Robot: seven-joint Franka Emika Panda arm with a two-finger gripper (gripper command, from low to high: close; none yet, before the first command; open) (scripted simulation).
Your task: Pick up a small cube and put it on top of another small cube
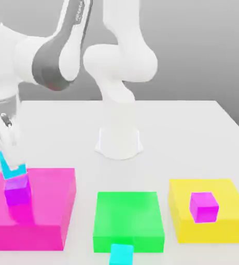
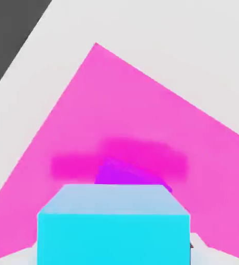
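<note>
On the magenta block [image 1: 43, 202] at the exterior view's left, the cyan cube [image 1: 11, 170] is seen level but turned on the violet cube [image 1: 17, 191]; whether the jaws are open cannot be told.

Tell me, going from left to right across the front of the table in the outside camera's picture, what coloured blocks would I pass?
Pink flat block with a purple cube on it → green flat block → yellow flat block carrying a pinkish cube.
</note>
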